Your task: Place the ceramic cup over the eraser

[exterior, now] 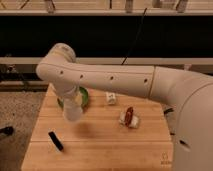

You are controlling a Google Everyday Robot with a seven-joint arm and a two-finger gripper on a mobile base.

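Observation:
The cream ceramic cup (72, 113) hangs at the end of my arm, held well above the wooden table (105, 145), with its shadow just to its right. My gripper (70, 102) is shut on the cup, reaching down from the wrist, and is mostly hidden by the wrist and the cup. The eraser (56, 141), a slim black bar, lies on the table at the front left, below and slightly left of the cup and apart from it.
A green round bowl (83, 97) sits just behind the cup. A small white cube (111, 98) lies at the back middle. A red-and-white object (130, 118) lies right of centre. My arm spans the table's back from the right.

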